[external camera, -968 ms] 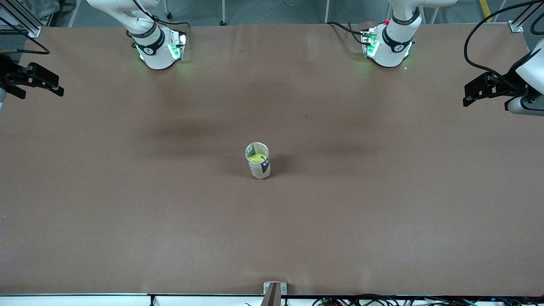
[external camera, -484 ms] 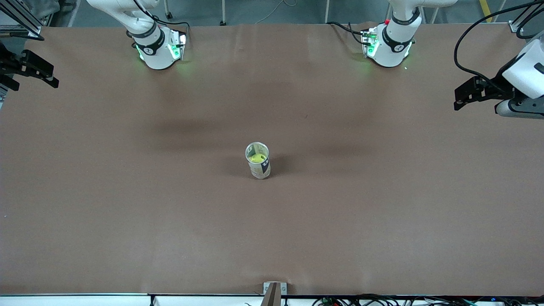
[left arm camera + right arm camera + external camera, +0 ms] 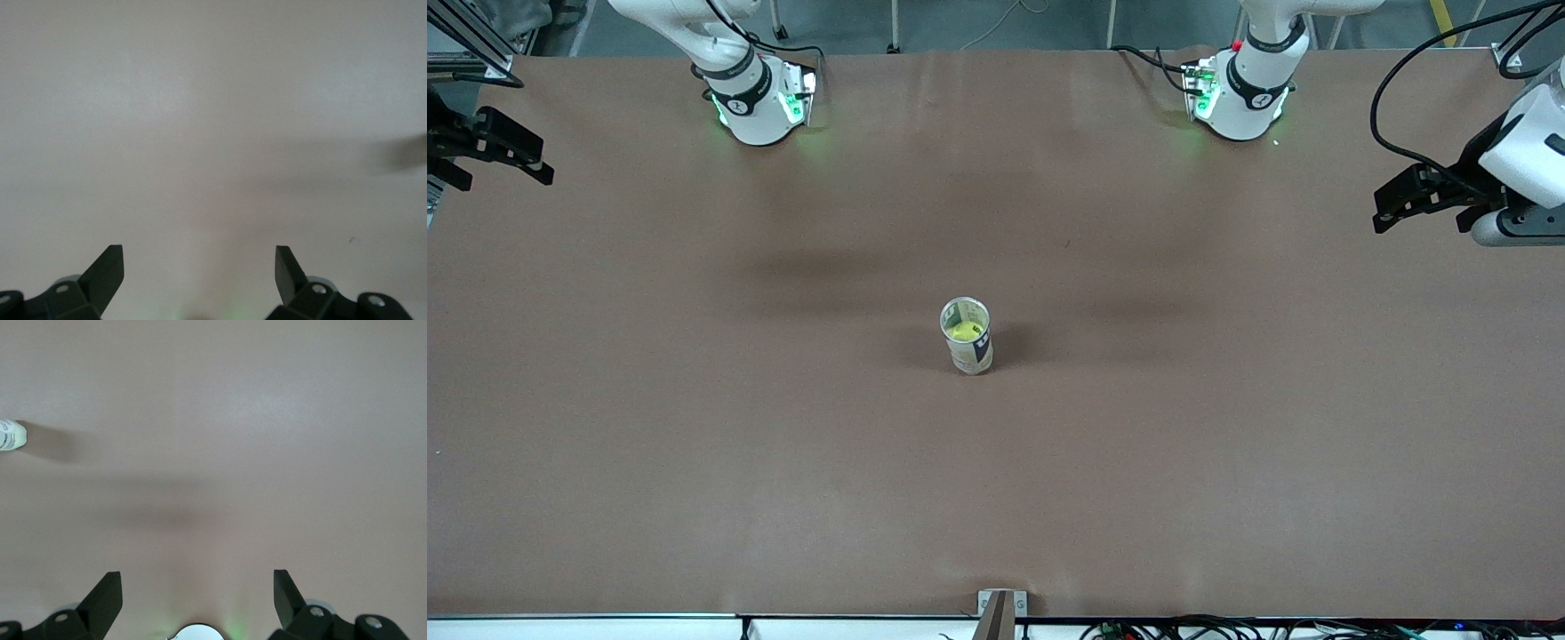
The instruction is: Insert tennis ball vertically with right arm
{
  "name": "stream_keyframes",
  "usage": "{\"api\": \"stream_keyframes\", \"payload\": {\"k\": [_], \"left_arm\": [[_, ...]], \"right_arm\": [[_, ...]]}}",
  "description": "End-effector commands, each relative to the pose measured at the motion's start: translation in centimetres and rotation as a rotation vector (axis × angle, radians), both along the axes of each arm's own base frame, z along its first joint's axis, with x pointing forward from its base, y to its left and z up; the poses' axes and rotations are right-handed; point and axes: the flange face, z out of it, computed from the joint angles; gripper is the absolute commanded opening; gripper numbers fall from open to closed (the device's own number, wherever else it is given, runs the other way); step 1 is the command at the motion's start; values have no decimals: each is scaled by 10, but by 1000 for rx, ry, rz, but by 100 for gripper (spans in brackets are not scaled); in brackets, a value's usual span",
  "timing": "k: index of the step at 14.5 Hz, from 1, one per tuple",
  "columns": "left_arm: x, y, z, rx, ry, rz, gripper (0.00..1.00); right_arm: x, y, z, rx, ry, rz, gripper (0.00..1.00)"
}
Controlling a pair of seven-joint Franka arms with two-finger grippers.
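Right tool (image 3: 503,153) open, left tool (image 3: 1405,197) open, can (image 3: 967,338) upright, ball (image 3: 964,331) inside

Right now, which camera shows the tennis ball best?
The front view: the tennis ball sits inside the upright can, visible through its open top. The right wrist view catches only the can's edge; the left wrist view shows neither.

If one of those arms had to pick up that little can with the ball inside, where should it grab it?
Probably around the can's round side wall, from above, fingers straddling it: it stands upright with its open mouth up, the tennis ball inside, and bare table all around.
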Motion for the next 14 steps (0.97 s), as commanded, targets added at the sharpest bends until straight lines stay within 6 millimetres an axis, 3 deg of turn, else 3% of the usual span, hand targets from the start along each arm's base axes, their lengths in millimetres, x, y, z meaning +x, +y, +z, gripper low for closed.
{"api": "stream_keyframes", "payload": {"k": [1, 10, 14], "left_arm": [[-6, 3, 4, -15, -13, 18, 100], [-7, 5, 7, -8, -16, 14, 100], [-4, 18, 7, -16, -20, 28, 100]], "right_arm": [[-7, 1, 0, -8, -1, 12, 100], [-7, 2, 1, -11, -6, 15, 100], [-8, 2, 1, -11, -4, 15, 100]]}}
